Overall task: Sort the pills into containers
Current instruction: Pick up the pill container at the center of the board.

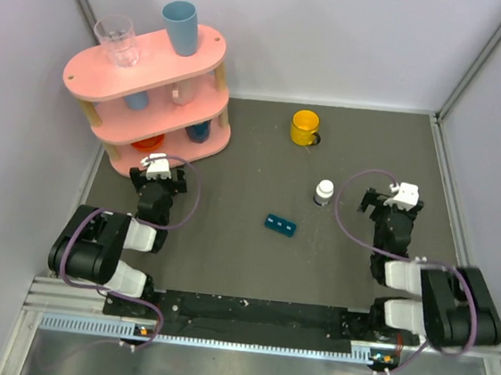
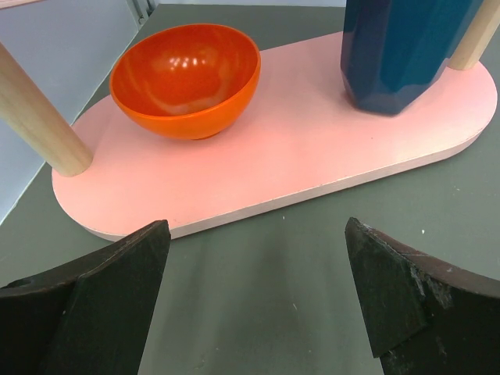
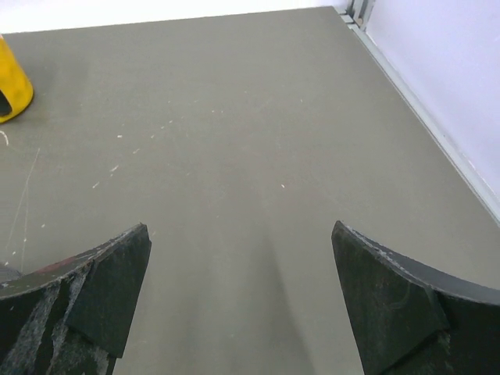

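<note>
The containers are a small dark-teal pill box [image 1: 281, 224] lying on the grey table near its middle, between the two arms. No pills show in any view. My left gripper [image 1: 156, 161] stands open to the left of the box, facing the foot of the pink shelf; in the left wrist view the left gripper [image 2: 256, 234] has only bare table between its fingers. My right gripper [image 1: 392, 201] stands open to the right of the box. The right wrist view shows the right gripper [image 3: 241, 234] wide apart over empty table.
A pink three-tier shelf [image 1: 155, 74] fills the back left. Its bottom board [image 2: 297, 148] carries an orange bowl [image 2: 187, 78] and a dark-blue cup [image 2: 406, 51]. A yellow mug [image 1: 305, 128] stands at the back. A small white capped bottle [image 1: 323, 192] stands right of centre. Walls close in the back, left and right.
</note>
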Controlling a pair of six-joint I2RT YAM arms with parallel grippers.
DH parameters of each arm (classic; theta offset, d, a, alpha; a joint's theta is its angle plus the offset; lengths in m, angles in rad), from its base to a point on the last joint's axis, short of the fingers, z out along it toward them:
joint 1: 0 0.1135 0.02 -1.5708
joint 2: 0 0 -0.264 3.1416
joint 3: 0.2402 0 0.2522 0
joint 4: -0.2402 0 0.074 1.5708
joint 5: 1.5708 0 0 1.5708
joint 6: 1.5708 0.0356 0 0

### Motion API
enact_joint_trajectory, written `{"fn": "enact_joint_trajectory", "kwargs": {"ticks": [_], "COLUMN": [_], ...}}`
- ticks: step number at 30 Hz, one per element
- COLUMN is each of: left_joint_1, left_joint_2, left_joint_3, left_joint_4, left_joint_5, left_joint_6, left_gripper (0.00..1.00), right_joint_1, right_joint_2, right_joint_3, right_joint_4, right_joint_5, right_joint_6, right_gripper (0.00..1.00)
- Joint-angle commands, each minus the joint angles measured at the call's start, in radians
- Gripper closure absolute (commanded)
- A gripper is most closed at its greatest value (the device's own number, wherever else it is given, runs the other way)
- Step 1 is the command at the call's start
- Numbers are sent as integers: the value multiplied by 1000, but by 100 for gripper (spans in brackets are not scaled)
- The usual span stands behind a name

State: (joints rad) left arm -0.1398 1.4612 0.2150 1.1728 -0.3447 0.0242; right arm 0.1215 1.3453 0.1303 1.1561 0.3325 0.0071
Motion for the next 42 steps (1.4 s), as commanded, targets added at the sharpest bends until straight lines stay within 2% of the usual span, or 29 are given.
{"fn": "enact_joint_trajectory", "kwargs": {"ticks": [1, 2, 3, 7, 10, 12, 14, 16, 18, 21, 24, 25, 26, 27, 28, 29, 30, 32, 34, 36, 37, 40, 42], "left_joint_1": [5, 5, 5, 5, 5, 5, 5, 5, 5, 5, -16, -29, -47, -78, -87, -87, -87, -87, -87, -87, -87, -87, -87], "left_joint_2": [-25, -24, -25, -25, -25, -25, -24, -24, -22, -25, -68, -138, -183, -232, -336, -387, -435, -531, -562, -558, -549, -515, -515], "left_joint_3": [18, 18, 18, 18, 20, 18, 18, 18, 21, 18, -25, -31, -29, -23, -8, 36, 68, 174, 262, 314, 373, 452, 478], "left_joint_4": [39, 37, 39, 37, 39, 37, 37, 39, 37, 40, 87, 70, 32, -72, -161, -252, -486, -680, -898, -1008, -1130, -1281, -1346], "left_joint_5": [9, 7, 7, 9, 9, 7, 9, 9, 9, 7, 10, -43, -72, -88, -97, -90, -85, -47, -14, 84, 110, 188, 275], "left_joint_6": [-12, -10, -12, -10, -12, -12, -12, -10, -12, -10, 26, 34, 45, 63, 51, -20, -86, -192, -260, -320, -346, -458, -497], "left_gripper": [1, 1, 1, 1, 1, 1, 1, 1, 1, 1, 1, 1, 1, 1, 1, 1, 1, 1, 1, 1, 1, 1, 1], "right_joint_1": [6, 4, 6, 16, 65, 99, 147, 191, 301, 470, 544, 549, 550, 549, 549, 550, 550, 550, 550, 550, 550, 550, 550], "right_joint_2": [-328, -387, -503, -673, -678, -658, -586, -537, -488, -439, -390, -384, -379, -377, -376, -374, -367, -353, -322, -295, -266, -227, -192], "right_joint_3": [46, 121, 155, 284, 397, 448, 563, 655, 681, 684, 689, 686, 681, 674, 654, 648, 644, 632, 623, 612, 606, 585, 568], "right_joint_4": [-297, -408, -590, -837, -981, -1086, -1188, -1292, -1300, -1267, -1280, -1283, -1282, -1276, -1270, -1268, -1273, -1270, -1263, -1257, -1253, -1234, -1224], "right_joint_5": [25, 17, 8, -90, -196, -194, -191, -194, -158, -50, -61, -102, -125, -148, -185, -200, -228, -312, -395, -478, -510, -581, -582], "right_joint_6": [8, 7, 2, 62, 76, 122, 204, 220, 186, 41, 31, 43, 60, 79, 83, 93, 84, 76, 59, 38, 24, -2, -2], "right_gripper": [1, 1, 1, 1, 1, 1, 1, 1, 1, 1, 1, 1, 1, 1, 1, 1, 1, 1, 1, 1, 1, 1, 5]}}
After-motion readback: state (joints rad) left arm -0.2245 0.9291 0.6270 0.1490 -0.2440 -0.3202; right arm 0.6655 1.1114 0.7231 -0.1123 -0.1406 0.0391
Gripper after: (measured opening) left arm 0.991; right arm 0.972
